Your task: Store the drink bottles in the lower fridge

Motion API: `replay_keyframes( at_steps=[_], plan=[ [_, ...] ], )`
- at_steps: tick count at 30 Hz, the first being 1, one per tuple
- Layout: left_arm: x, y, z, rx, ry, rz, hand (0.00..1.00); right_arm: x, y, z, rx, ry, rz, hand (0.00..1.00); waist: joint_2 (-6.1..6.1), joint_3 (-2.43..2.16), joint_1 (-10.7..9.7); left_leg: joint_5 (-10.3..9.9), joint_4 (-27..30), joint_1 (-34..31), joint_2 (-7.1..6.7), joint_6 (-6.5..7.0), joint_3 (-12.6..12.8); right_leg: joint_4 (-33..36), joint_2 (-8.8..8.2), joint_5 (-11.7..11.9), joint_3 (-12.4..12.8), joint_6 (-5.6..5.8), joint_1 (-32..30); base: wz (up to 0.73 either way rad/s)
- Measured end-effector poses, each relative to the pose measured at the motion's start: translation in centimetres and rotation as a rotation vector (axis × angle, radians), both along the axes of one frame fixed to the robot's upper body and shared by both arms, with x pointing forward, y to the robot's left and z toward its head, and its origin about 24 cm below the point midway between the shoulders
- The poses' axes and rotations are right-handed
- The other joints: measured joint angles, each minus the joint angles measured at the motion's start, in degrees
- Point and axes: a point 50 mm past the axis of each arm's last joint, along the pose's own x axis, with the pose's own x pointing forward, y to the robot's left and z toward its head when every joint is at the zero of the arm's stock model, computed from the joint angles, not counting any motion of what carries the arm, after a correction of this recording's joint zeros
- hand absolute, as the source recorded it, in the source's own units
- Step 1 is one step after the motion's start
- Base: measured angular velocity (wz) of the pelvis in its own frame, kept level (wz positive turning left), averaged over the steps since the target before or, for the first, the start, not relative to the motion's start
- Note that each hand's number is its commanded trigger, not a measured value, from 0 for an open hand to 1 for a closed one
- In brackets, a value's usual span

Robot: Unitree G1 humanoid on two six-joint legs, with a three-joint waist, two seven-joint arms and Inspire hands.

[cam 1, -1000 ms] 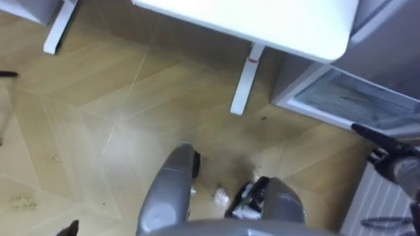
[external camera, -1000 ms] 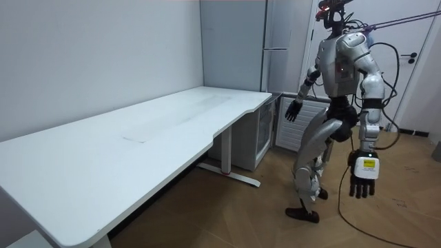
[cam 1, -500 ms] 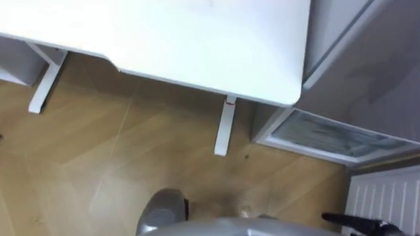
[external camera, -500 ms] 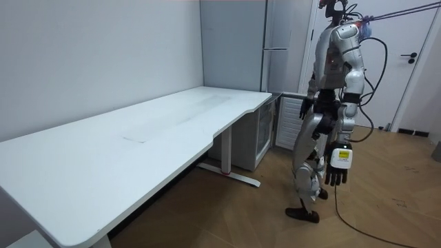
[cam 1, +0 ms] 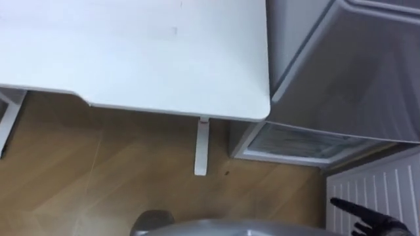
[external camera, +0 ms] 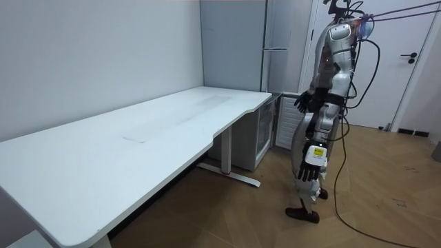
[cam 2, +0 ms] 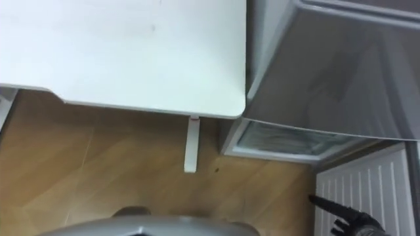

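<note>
R hand (cam 1: 371, 220): low in the right corner of the eye views, dark fingers straight & a little spread, pointing toward the view's left. Holds nothing. In room view it's raised at about waist level in front of the body, fingers fanned.
L hand (external camera: 309, 164): hangs beside the thigh in room view, fingers loose & pointing down, back of hand toward the camera. Holds nothing.
Drinks: can't tell where they are.
Lower fridge (cam 1: 296, 142): bottom compartment of the tall fridge w/ clear drawer front inside, near the floor by the table's right end, just right of the table leg. Door stands open; contents too faint to make out.
Tall fridge (cam 1: 348, 72): grey, next to the table's right corner. The lower fridge shows at its foot in the eye views.
Table (cam 1: 131, 59): wide white top, rounded corner nearest the fridge.
Table leg (cam 1: 201, 147): white post under the top's near edge, close to that corner.
White ribbed panel (cam 1: 375, 187): right of the lower fridge; R hand's fingers lie in front of it.
Floor (cam 1: 79, 174): light wood boards.
Robot: upright on the floor at the table's end, turned toward the fridge, near the lower fridge but apart from it.
Door (external camera: 413, 62): white, shut, at room view's right.
</note>
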Motion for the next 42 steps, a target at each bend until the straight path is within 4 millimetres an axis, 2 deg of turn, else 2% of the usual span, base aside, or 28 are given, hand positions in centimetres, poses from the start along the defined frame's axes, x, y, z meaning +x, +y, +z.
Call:
replay_keyframes(
  at_steps=[3, 5, 6, 10, 11, 12, 13, 15, 20, 23, 26, 27, 31, 35, 39, 41, 42],
  plan=[
    [0.0, 0.1, 0.0, 0.011, 0.003, 0.003, 0.00, 3.0, -1.3, 1.7, -0.086, -0.059, 0.041, 0.00, 0.04, -0.13, -1.69, 0.69, -1.36, 0.25, -0.08, 0.29, 0.48, -0.17, 0.02, 0.79, 0.88, -0.08, -0.60, -0.16],
    [-0.2, 0.3, 0.1, 0.020, 0.015, -0.001, 0.00, 5.7, -2.3, 3.7, -0.183, -0.126, 0.076, 0.00, -0.12, -0.19, -2.85, 1.39, -2.41, 0.79, -0.08, 0.30, 1.18, -0.19, 0.04, 1.13, 1.62, -0.24, -0.91, -0.16],
    [-0.2, 0.4, 0.1, 0.024, 0.015, 0.003, 0.00, 6.2, -2.7, 4.2, -0.205, -0.147, 0.074, 0.00, -0.19, -0.29, -3.01, 1.47, -2.55, 0.86, -0.07, 0.27, 1.28, -0.19, 0.05, 1.16, 1.75, -0.28, -0.95, -0.06],
    [-0.5, 1.0, 0.4, 0.043, 0.019, 0.019, 0.00, 9.6, -5.8, 9.4, -0.410, -0.256, 0.070, 0.00, -0.43, -0.50, -5.13, 1.79, -2.76, 0.75, -0.09, 0.30, 1.39, -0.17, 0.11, 1.24, 2.07, -0.33, -1.24, 0.00],
    [-0.5, 1.1, 0.4, 0.045, 0.017, 0.026, 0.00, 9.9, -6.4, 10.2, -0.436, -0.267, 0.061, 0.00, -0.48, -0.57, -5.44, 1.79, -2.76, 0.76, -0.09, 0.30, 1.39, -0.18, 0.11, 1.24, 2.09, -0.32, -1.23, -0.04],
    [-0.5, 1.3, 0.5, 0.050, 0.017, 0.032, 0.00, 10.2, -7.4, 11.5, -0.476, -0.287, 0.035, 0.00, -0.61, -0.87, -5.66, 1.79, -2.72, 0.84, -0.07, 0.30, 1.46, -0.19, 0.15, 1.24, 2.31, -0.33, -1.33, -0.08],
    [-0.7, 1.4, 0.5, 0.054, 0.017, 0.041, 0.00, 10.1, -8.2, 12.5, -0.516, -0.292, 0.012, 0.00, -0.86, -1.35, -5.63, 1.80, -2.72, 0.91, -0.03, 0.27, 1.63, -0.16, 0.21, 1.27, 2.78, -0.36, -1.60, -0.12],
    [-0.8, 1.6, 0.6, 0.060, 0.016, 0.050, 0.00, 9.8, -9.2, 13.6, -0.557, -0.295, -0.022, 0.00, -0.94, -1.53, -5.76, 1.85, -2.80, 1.13, 0.08, 0.20, 1.90, -0.18, 0.31, 1.36, 3.22, -0.46, -1.66, -0.14],
    [-0.7, 1.9, 0.8, 0.068, 0.014, 0.044, 0.00, 8.1, -10.1, 12.9, -0.568, -0.200, -0.087, 0.00, -1.94, -1.18, -6.96, 1.92, -3.46, 2.00, 0.25, 0.02, 2.28, -0.38, 0.50, 1.41, 3.73, -0.53, -1.09, -0.06],
    [-0.8, 1.9, 0.9, 0.062, 0.019, 0.032, 0.00, 7.3, -10.5, 12.6, -0.548, -0.188, -0.130, 0.00, -1.47, -0.99, -7.58, 1.91, -3.85, 1.79, 0.52, -0.02, 2.11, -0.39, 0.78, 1.58, 3.69, -0.78, -1.14, 0.00],
    [-1.1, 1.9, 0.9, 0.053, 0.021, 0.035, 0.00, 5.8, -10.9, 11.9, -0.526, -0.125, -0.162, 0.00, -1.19, -1.00, -7.56, 2.00, -3.84, 1.84, 0.72, -0.19, 1.93, -0.39, 0.97, 1.64, 3.42, -0.87, -1.01, 0.01],
    [-1.3, 1.9, 0.9, 0.050, 0.025, 0.042, 0.00, 5.2, -11.0, 11.5, -0.515, -0.097, -0.176, 0.00, -1.43, -1.09, -7.64, 2.08, -3.83, 1.87, 0.82, -0.30, 1.83, -0.40, 1.06, 1.65, 3.33, -0.91, -1.02, 0.00],
    [-2.1, 1.9, 0.9, 0.035, 0.044, 0.045, 0.00, 3.7, -11.0, 10.5, -0.479, -0.029, -0.205, 0.00, -0.31, -1.01, -7.92, 2.33, -3.83, 1.93, 0.87, -0.46, 1.49, -0.36, 1.16, 1.68, 3.06, -0.96, -0.91, 0.02],
    [-2.8, 1.9, 1.0, 0.030, 0.062, 0.052, 0.00, 2.5, -10.8, 9.8, -0.442, 0.009, -0.229, 0.00, -0.49, -1.10, -7.75, 2.65, -3.78, 1.87, 0.89, -0.56, 1.18, -0.34, 1.25, 1.64, 2.90, -1.04, -0.80, 0.04],
    [-3.7, 1.8, 1.1, 0.032, 0.086, 0.056, 0.00, 1.8, -10.7, 9.4, -0.424, 0.035, -0.250, 0.00, -0.98, -1.00, -7.46, 2.64, -3.23, 1.63, 0.92, -0.56, 1.15, -1.09, 1.39, 1.75, 3.17, -1.27, -0.67, 0.00],
    [-3.7, 2.0, 1.2, 0.040, 0.097, 0.036, 0.00, 1.2, -10.5, 8.9, -0.401, 0.050, -0.277, 0.00, -0.74, -0.74, -7.35, 2.63, -2.87, 1.23, 1.10, -0.56, 1.08, -1.52, 1.69, 1.87, 3.65, -1.45, -0.88, 0.00],
    [-3.7, 2.2, 1.2, 0.044, 0.101, 0.030, 0.00, 0.9, -10.5, 8.7, -0.391, 0.058, -0.293, 0.00, -0.29, -0.87, -7.33, 2.62, -2.29, 0.83, 1.22, -0.57, 0.88, -1.95, 1.87, 2.04, 3.59, -1.55, -0.88, 0.00]
  ],
)
